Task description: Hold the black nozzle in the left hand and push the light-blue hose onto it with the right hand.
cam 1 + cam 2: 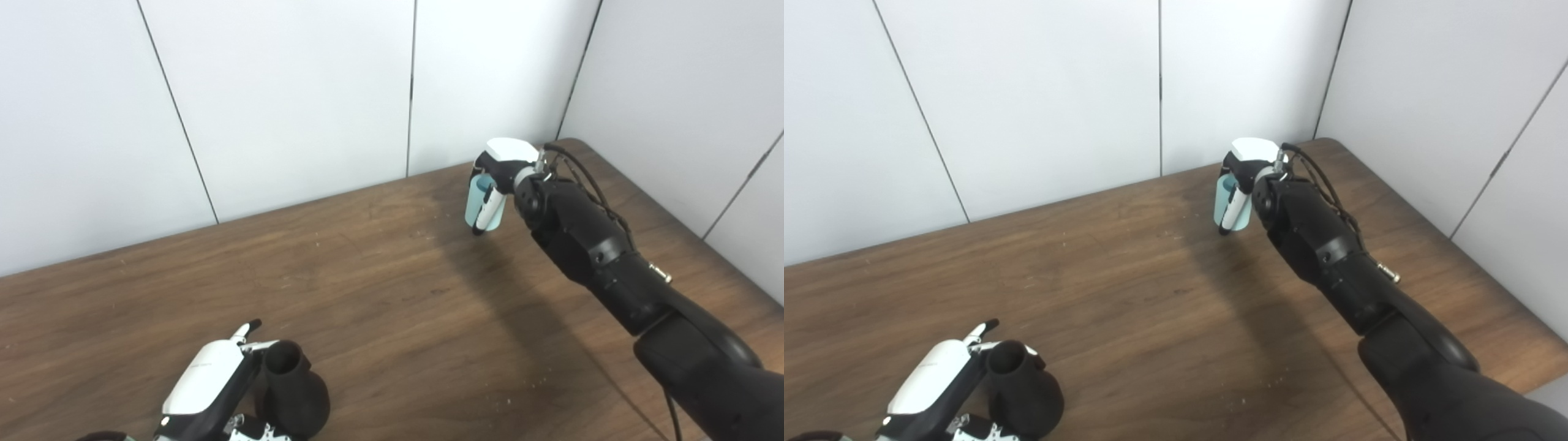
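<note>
Left hand is wrapped round the nozzle, mouth up; right hand grips the hose, well apart from the nozzle, near the table's far edge.

Lab-type test cell: bare wood-grain desk in a corner, boxed by plain white wall panels.

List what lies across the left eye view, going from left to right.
left hand → black nozzle → light-blue hose → right hand. The left hand and nozzle touch at the near edge of the table; the hose sits in the right hand near the far corner.
</note>
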{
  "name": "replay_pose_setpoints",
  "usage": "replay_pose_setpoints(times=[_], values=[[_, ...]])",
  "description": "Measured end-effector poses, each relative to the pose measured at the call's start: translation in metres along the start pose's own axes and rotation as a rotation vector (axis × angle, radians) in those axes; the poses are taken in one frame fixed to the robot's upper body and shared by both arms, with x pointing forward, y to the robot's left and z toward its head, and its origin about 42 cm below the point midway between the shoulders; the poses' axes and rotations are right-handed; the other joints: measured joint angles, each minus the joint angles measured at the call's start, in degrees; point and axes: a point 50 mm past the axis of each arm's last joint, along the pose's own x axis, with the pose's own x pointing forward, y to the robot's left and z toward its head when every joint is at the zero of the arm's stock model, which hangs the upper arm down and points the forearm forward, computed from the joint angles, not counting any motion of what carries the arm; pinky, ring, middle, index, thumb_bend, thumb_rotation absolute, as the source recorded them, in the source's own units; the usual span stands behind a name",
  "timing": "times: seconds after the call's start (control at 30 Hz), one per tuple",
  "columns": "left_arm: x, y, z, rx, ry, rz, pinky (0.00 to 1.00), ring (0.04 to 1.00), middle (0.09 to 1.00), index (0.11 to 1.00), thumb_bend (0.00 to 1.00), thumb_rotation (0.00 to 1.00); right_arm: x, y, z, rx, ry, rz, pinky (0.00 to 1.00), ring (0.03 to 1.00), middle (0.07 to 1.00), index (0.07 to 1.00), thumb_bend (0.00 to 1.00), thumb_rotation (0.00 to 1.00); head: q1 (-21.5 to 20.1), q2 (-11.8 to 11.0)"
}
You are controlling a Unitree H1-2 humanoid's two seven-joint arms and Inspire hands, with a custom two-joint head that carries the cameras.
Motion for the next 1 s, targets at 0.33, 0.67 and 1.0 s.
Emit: replay_pose_setpoints(times=[0.33, 0.67, 1.0], values=[[0.000, 0.002, -0.001, 0.002, 0.003, 0.002, 1.00, 0.643, 0.501, 0.474, 0.52, 0.00, -0.009, 0.000, 0.002, 0.059, -0.038, 0.003, 0.35, 0.422, 0.501, 0.462, 0.50, 0.00, 1.05, 0.35], [-0.003, 0.000, 0.004, 0.002, 0.010, 0.007, 1.00, 0.643, 0.498, 0.477, 0.52, 0.00, -0.065, -0.043, 0.025, 0.158, -0.208, -0.213, 0.33, 0.427, 0.489, 0.468, 0.50, 0.00, 7.11, 1.76], [0.003, -0.005, 0.012, 0.001, 0.034, 0.009, 1.00, 0.648, 0.491, 0.482, 0.52, 0.00, -0.127, -0.040, 0.050, 0.204, -0.407, -0.247, 0.32, 0.424, 0.481, 0.478, 0.50, 0.00, 17.03, 2.72]])
